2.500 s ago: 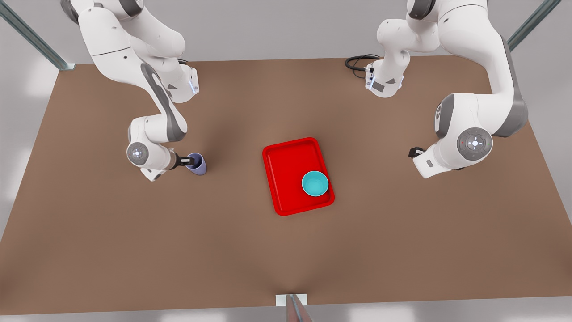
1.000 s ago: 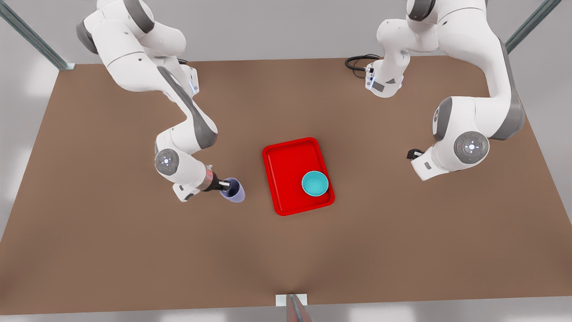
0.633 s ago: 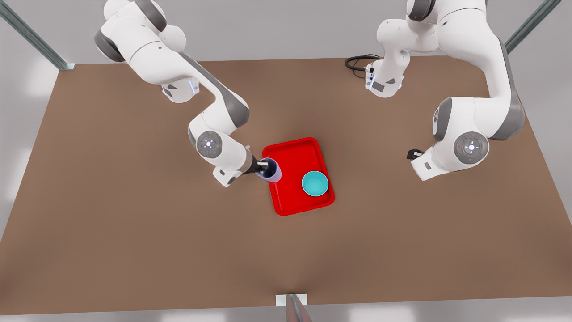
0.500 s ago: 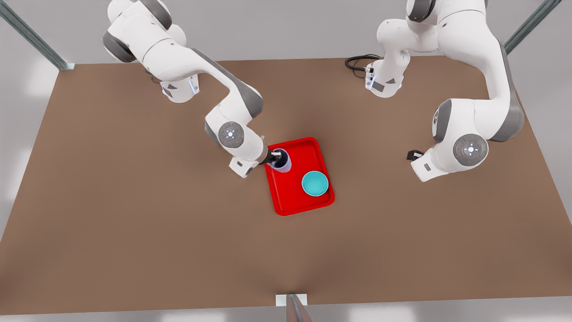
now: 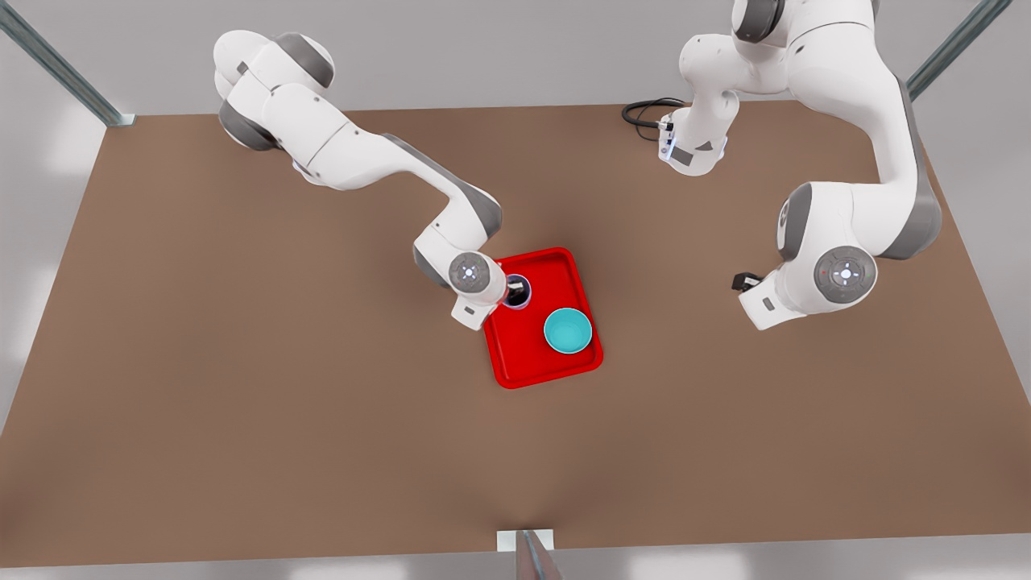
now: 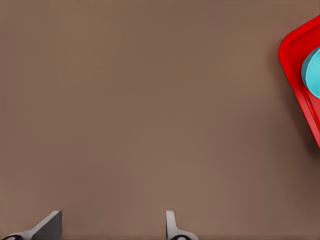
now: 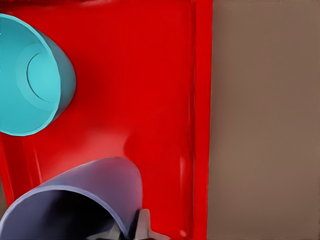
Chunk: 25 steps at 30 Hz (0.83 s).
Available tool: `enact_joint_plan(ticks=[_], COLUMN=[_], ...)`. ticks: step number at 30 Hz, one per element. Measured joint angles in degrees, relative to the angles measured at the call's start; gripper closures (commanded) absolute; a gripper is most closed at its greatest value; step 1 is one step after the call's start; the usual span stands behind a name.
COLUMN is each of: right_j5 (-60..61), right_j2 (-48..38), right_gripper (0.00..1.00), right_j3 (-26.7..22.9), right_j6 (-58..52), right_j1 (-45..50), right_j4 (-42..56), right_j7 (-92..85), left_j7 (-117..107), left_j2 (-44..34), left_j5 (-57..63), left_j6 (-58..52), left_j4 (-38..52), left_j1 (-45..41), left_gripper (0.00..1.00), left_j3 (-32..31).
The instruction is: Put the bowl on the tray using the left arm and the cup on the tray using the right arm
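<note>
Right gripper (image 5: 511, 292): clamped on the cup's (image 5: 519, 292) rim, over the tray (image 5: 527, 362).
Cup: upright above the tray's near-arm end, beside the bowl (image 5: 568, 331).
Bowl: resting inside the tray.
Left gripper (image 6: 112, 227): fingers spread, holding nothing, waiting above bare table (image 5: 242, 403).

Glossy red tray (image 7: 202, 100) — smooth teal bowl (image 7: 30, 80), matt brown table (image 5: 242, 387).
</note>
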Motion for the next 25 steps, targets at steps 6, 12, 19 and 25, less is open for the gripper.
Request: enact_joint_plan(ticks=[6, 12, 19, 25], right_j5=[-0.2, -0.2, 8.7, 9.0], right_j2=[0.8, -6.1, -33.5, -24.9], right_gripper=[0.00, 0.00, 0.00, 0.00], right_j3=[0.0, -0.6, -32.0, -34.6], right_j6=[0.0, -3.2, -18.4, -28.7], right_j1=[0.1, -5.1, -19.4, -14.9], right_j4=[1.8, 2.2, -10.3, 2.8], right_j7=[-0.1, -0.3, -26.5, -27.5], left_j7=[0.0, -0.8, -1.4, -1.7], left_j2=[0.1, 0.1, -5.4, -5.7], left_j5=[0.0, -0.2, -3.4, -4.1], left_j6=[0.1, -0.1, -3.3, -1.2], left_j4=[0.0, 2.2, -0.1, -1.9], left_j1=[0.0, 0.0, -0.3, -0.2], left_gripper=[0.00, 0.00, 0.00, 0.00], left_j3=[0.0, -0.4, -1.8, -1.8])
